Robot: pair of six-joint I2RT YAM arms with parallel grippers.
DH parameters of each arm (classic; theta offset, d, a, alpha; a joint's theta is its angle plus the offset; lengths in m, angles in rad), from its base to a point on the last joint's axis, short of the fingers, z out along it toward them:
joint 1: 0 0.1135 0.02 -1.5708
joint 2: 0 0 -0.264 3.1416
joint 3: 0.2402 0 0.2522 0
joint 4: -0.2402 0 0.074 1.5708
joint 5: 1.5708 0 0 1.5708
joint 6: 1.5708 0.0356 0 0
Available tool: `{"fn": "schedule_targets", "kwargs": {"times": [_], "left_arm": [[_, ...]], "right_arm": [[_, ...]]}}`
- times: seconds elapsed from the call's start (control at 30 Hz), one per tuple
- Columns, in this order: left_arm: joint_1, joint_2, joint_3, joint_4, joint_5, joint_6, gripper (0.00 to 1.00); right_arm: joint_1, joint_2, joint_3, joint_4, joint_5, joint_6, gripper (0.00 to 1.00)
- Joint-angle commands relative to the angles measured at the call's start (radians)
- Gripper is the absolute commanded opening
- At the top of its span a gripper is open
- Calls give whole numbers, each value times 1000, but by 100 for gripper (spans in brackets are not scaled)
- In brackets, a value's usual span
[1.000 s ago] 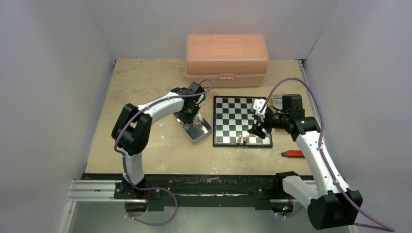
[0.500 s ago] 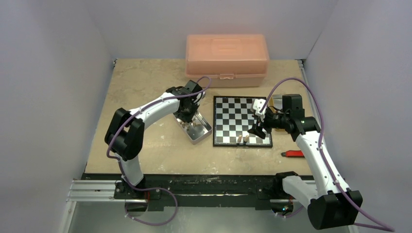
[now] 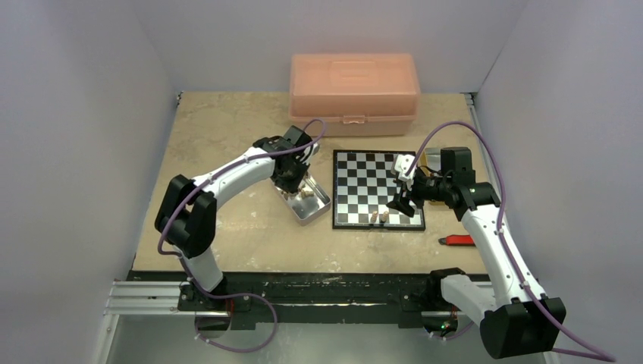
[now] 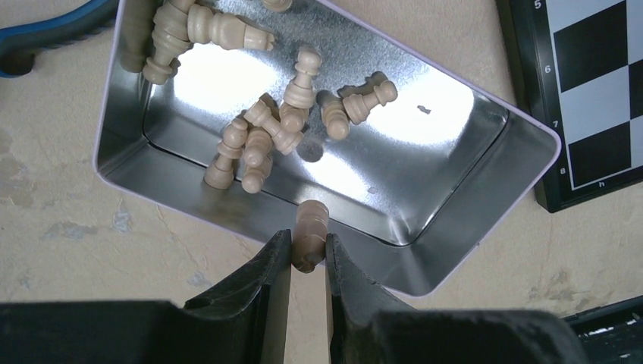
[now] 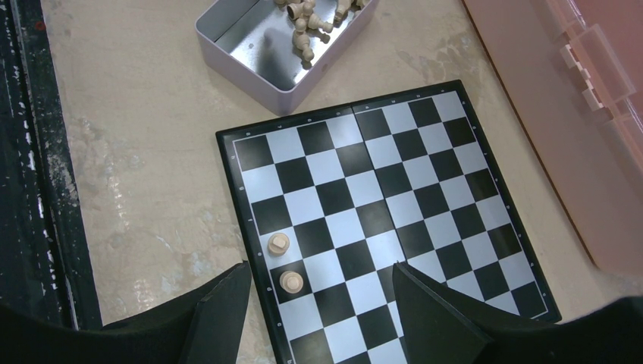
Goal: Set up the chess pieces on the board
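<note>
**Operator:** Top view: what is the status of each pincer?

**Technician:** The left gripper [image 3: 291, 184] hangs over the metal tin [image 3: 311, 213]. Its jaw state cannot be told from this view. The right gripper [image 3: 400, 203] hangs over the board [image 3: 364, 178], with two standing pieces [image 3: 380, 218] just beside it on the left arm's side.

**Operator:** Left wrist view?

**Technician:** The jaws stand narrow, clamped on the held piece [image 4: 310, 235], which is light tan and sits above the tin's [image 4: 470, 205] near wall. The loose pieces [image 4: 265, 136] lie inside the tin, beyond the fingertips. The board's corner [image 4: 599, 98] lies off to the right.

**Operator:** Right wrist view?

**Technician:** The jaws stand wide and grip nothing. The two standing pieces [image 5: 291, 282] sit upright on neighbouring squares of the board [image 5: 394, 189], nearer the finger [image 5: 220, 311] on the view's left. The tin [image 5: 250, 45] lies ahead, and the pink box [image 5: 561, 114] is to the right.
</note>
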Motion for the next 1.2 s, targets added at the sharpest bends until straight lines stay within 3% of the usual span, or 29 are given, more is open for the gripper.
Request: {"fn": "schedule_targets", "kwargs": {"times": [0.0,0.37,0.6,0.93,1.17], "left_arm": [[-6,-92,-18,20,75,-29,0],[-20,-202,-60,98,275,-111,0],[-91,-244,-83,180,317,-187,0],[-256,-166,-42,249,154,-284,0],[-329,-37,80,190,58,-295,0]], "right_arm": [[-2,4,13,11,-4,11,72],[-3,5,13,13,-2,13,72],[-3,9,14,15,-3,14,73],[-4,9,12,16,5,14,73],[-7,9,12,16,5,15,73]]}}
